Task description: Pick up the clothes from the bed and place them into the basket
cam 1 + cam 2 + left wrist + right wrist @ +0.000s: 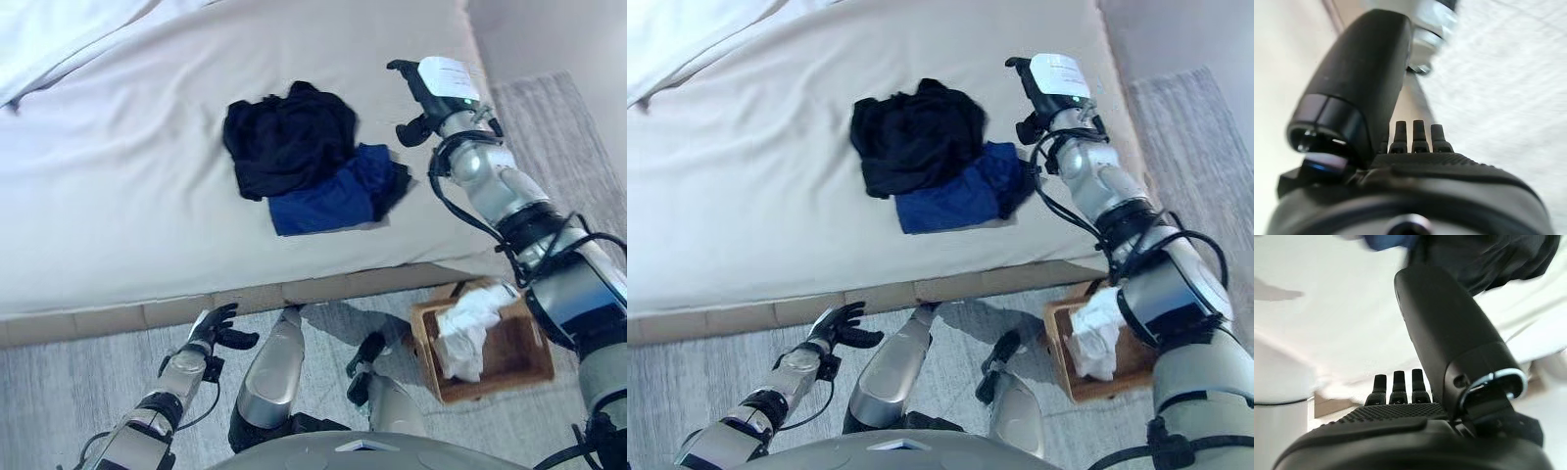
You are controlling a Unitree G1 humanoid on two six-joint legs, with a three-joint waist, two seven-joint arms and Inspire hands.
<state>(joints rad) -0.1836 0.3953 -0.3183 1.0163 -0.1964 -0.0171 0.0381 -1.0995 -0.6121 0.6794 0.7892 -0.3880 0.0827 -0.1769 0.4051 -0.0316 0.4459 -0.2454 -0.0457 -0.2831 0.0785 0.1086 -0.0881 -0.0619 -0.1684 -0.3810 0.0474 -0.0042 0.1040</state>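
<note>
A black garment (289, 137) lies crumpled on the bed (118, 176), partly over a blue garment (333, 201) at its right. My right hand (431, 88) hovers over the bed just right of the clothes, fingers straight and empty; its wrist view shows the black garment (1498, 257) and the blue one (1386, 241) past the thumb. My left hand (217, 328) hangs low over the floor in front of the bed, fingers relaxed and empty. The brown basket (519, 367) stands on the floor at the right with a white cloth (468, 328) in it.
A white sheet (69, 34) is bunched at the bed's far left corner. The bed's front edge (245, 294) runs across the view. A grey rug (549, 108) lies on the floor right of the bed.
</note>
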